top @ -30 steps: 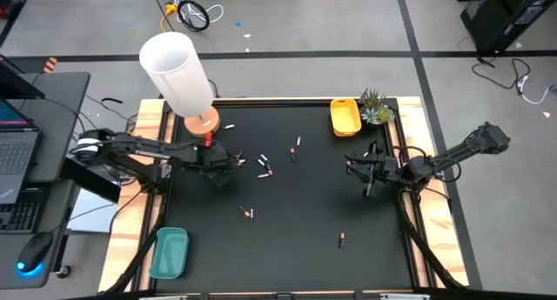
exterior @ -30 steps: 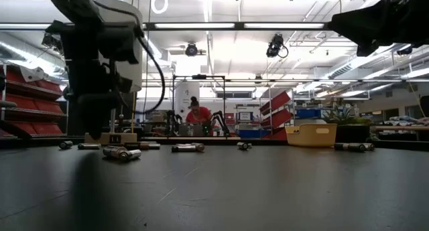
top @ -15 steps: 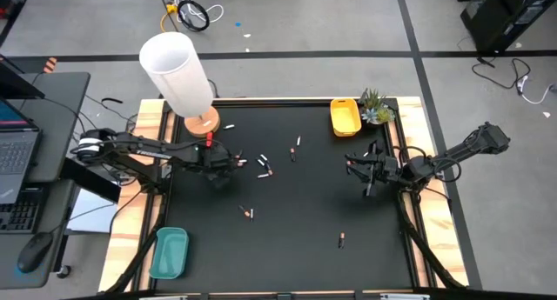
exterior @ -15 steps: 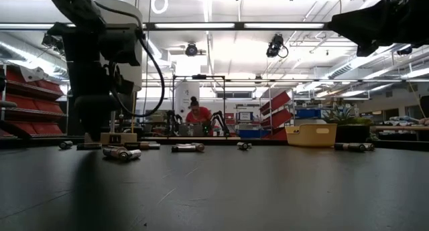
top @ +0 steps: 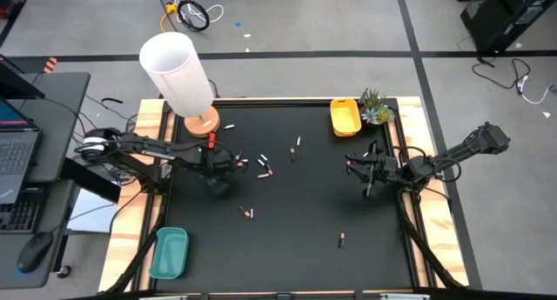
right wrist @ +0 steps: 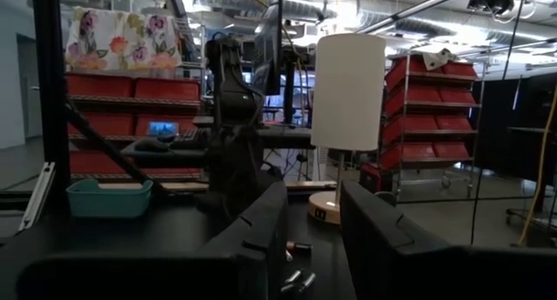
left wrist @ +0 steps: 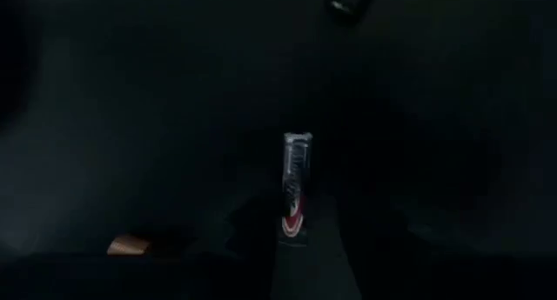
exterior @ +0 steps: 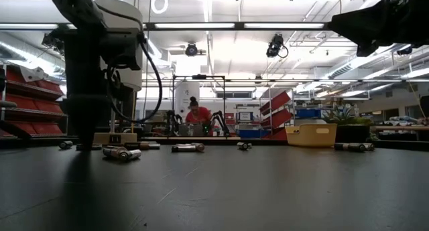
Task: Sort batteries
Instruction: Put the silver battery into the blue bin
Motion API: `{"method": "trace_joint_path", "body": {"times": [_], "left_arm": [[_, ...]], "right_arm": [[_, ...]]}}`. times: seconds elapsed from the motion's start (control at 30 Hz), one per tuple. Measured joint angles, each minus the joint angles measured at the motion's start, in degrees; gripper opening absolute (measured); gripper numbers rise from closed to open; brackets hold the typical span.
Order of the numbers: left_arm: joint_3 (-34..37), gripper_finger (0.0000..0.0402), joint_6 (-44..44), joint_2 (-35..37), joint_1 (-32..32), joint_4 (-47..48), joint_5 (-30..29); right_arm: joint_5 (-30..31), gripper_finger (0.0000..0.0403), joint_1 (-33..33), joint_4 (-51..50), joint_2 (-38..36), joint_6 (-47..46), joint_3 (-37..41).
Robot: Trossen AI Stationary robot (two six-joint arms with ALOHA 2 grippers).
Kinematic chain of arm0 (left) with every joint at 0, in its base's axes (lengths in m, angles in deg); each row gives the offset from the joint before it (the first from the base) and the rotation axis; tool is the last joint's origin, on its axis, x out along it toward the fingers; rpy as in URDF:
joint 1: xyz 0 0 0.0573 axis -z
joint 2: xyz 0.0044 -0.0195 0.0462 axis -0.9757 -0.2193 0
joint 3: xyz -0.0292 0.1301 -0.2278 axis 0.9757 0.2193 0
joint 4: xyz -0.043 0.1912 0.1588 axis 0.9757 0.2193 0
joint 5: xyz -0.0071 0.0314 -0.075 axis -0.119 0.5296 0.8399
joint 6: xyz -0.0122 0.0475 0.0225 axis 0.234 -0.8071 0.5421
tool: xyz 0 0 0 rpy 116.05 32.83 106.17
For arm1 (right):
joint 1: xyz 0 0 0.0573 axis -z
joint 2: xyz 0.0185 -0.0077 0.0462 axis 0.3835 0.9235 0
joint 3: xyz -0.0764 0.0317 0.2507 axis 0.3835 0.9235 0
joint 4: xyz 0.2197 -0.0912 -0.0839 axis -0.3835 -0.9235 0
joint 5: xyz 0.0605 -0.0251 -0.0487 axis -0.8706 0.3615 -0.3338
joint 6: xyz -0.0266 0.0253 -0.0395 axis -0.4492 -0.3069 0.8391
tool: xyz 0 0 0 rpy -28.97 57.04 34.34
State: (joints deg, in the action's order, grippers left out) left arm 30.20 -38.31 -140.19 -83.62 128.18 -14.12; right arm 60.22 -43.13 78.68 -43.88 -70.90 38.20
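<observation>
Left tool (top: 219,180) low over worktop (top: 296,222), open over a battery (left wrist: 295,185); right tool (right wrist: 313,239) hovers, slightly parted, nothing held.

Past my jaws the room opens out: red bins (right wrist: 117,104) on shelving, more red bins (right wrist: 431,117) farther along, and a flowered cloth (right wrist: 117,39) hanging high. Ceiling lights (exterior: 201,25) run in long strips overhead. A person (exterior: 198,114) in red is at a far bench. Beneath me the floor (top: 305,30) is grey concrete crossed by dark tape lines; a desk (top: 52,100) with a laptop (top: 16,156) stands off my left side, and cables (top: 187,13) lie coiled beyond.
</observation>
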Motion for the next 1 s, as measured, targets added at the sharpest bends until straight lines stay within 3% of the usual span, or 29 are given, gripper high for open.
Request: {"method": "trace_joint_path", "body": {"times": [0.1,0.23,0.43,0.67,0.8,0.93,1.0], "left_arm": [[-0.2,0.0100,-0.6,-2.2,0.0,-0.4,0.7],[-0.4,0.0033,-1.9,-3.7,0.1,-1.0,1.6],[-1.3,0.0031,-2.9,-3.2,0.7,-0.5,-0.2],[-8.3,0.0031,-3.4,2.3,1.5,4.8,-4.0],[-12.0,0.0031,-3.1,4.9,1.5,6.6,1.9],[-15.7,0.0031,1.3,6.1,3.8,11.5,18.2],[-18.2,0.0031,6.2,6.3,6.6,15.7,23.1]], "right_arm": [[-0.1,0.0093,0.0,0.1,0.0,0.0,0.0],[-0.2,0.0092,0.0,0.1,0.0,0.0,0.0],[-0.2,0.0091,0.0,0.1,0.0,0.0,0.0],[-0.2,0.0091,0.0,0.1,0.0,0.0,0.0],[-0.2,0.0091,0.0,-0.3,0.0,0.0,0.0],[0.1,0.0091,0.0,-0.5,0.0,0.3,0.0],[0.3,0.0091,0.0,-0.2,0.0,1.4,0.0]]}}
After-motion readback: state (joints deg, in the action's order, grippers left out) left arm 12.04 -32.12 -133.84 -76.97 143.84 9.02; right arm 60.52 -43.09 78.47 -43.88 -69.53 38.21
